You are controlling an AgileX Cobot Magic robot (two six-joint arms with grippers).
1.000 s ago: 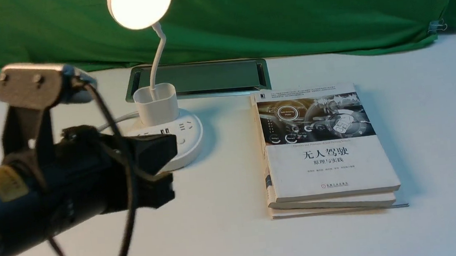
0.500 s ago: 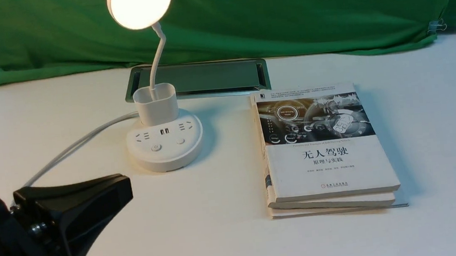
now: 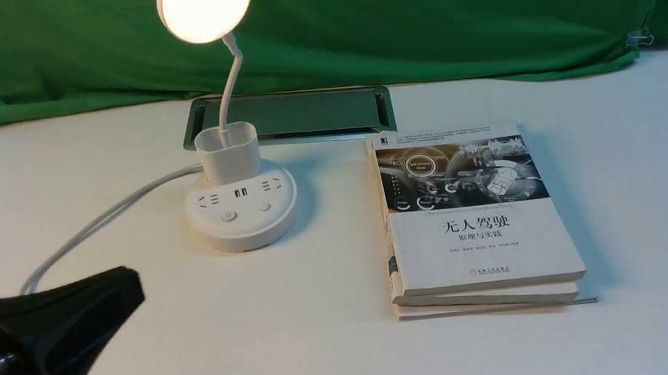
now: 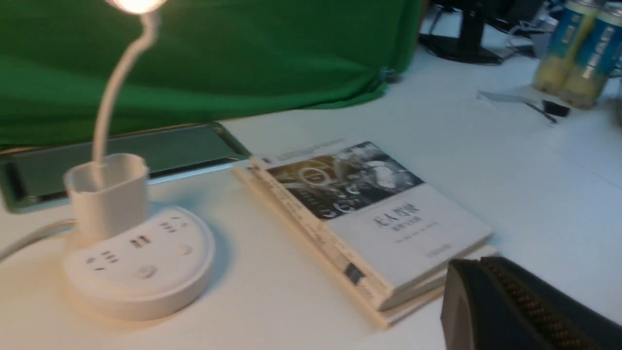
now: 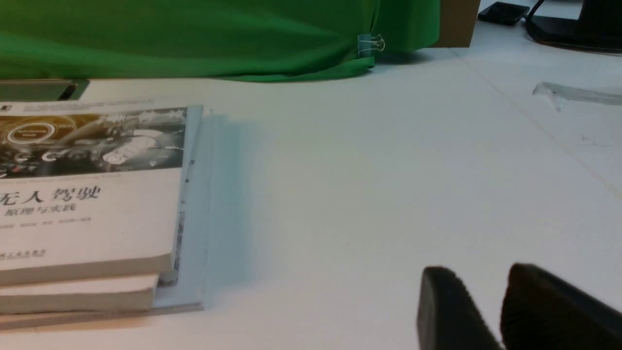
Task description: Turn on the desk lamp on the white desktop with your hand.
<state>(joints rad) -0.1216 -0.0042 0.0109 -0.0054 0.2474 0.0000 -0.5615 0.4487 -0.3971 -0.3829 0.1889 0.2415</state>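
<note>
A white desk lamp (image 3: pixel 242 211) stands on the white desktop (image 3: pixel 325 347), just in front of a metal-framed hatch (image 3: pixel 290 115). Its thin neck rises upright, curving slightly left to a glowing round head that faces the robot. The base's sockets and two buttons also face the robot. The left gripper (image 3: pixel 132 289), low at the near left, points right. It is well apart from the lamp, which sits farther forward and to its right. Its jaws are together.
</note>
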